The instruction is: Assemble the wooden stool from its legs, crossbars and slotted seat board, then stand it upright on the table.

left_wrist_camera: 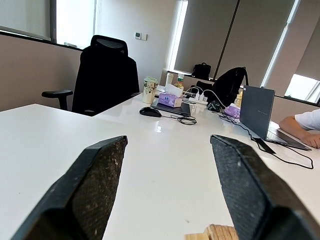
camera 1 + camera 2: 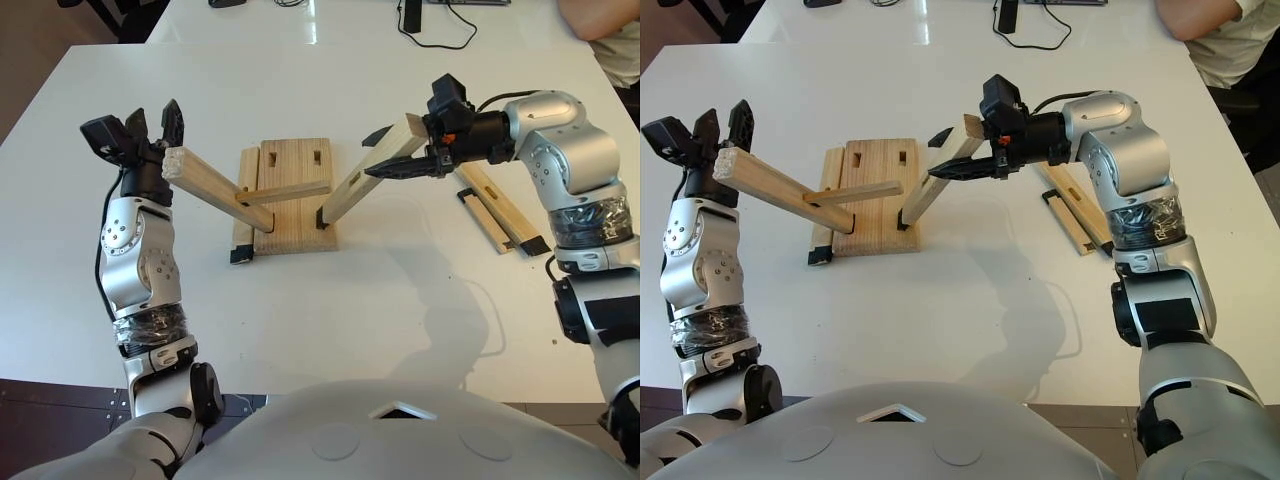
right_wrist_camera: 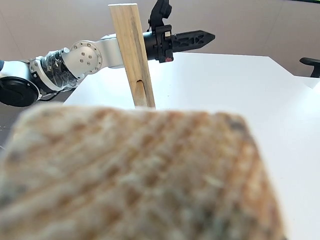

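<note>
Partway through, nearer the start than the end, I'd say. The seat board (image 2: 292, 170) lies flat on the table (image 2: 400, 300), slots up, mid-table. My left claw (image 2: 153, 115) is spread wide, fingers apart, at the raised end of the left leg (image 2: 210, 182); that leg slants down toward the board's left side, and I am not pinching it. One crossbar (image 2: 295, 190) sticks out of that leg's side and runs across above the board, so that joint looks made, though I can't tell how deep it sits. My right claw (image 2: 369, 157) is pressed onto the right leg (image 2: 350, 190), near its upper end. The leg is tilted, its dark lower end on the board's right front corner. The crossbar's free end is near this leg, not visibly in it. A third leg (image 2: 245, 225) lies flat along the board's left edge, and spare pieces (image 2: 500, 210) lie well off to my right, untouched. What's left: join the crossbar to the right leg, fit the remaining parts, seat the legs, stand the stool up.
</note>
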You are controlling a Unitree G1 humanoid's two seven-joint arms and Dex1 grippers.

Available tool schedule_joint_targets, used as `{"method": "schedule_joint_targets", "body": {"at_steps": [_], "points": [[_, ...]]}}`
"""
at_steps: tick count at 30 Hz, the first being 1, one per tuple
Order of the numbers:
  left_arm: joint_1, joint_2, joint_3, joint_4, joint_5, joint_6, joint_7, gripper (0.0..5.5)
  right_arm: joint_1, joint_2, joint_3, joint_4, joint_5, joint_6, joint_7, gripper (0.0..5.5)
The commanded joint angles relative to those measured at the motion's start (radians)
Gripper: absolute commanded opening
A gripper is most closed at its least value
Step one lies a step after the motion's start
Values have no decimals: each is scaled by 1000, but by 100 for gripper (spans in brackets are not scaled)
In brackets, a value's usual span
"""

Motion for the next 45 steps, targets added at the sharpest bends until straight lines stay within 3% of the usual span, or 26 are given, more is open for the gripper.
{"method": "schedule_joint_targets", "body": {"at_steps": [1,8,13,24,29,34,39,45], "points": [[5,20,24,-105,-7,18,38,308,-55,8,46,20,-72,25,-29,203],[-65,90,76,-342,-28,66,121,308,-98,10,68,-13,-91,117,-77,203],[-163,127,20,-488,-52,132,158,308,-146,37,90,-9,-123,153,-127,203],[-127,96,-301,-663,13,255,136,308,-222,78,149,77,-205,165,-168,203],[-91,-1,-467,-677,56,270,175,308,-278,108,149,142,-216,155,-168,203],[-19,-49,-550,-640,121,258,180,308,-310,121,149,202,-234,142,-152,203],[154,26,-521,-671,70,207,25,308,-387,153,146,329,-248,114,-126,203],[86,16,-164,-740,-261,124,46,308,-417,160,157,453,-294,30,-88,203]]}}
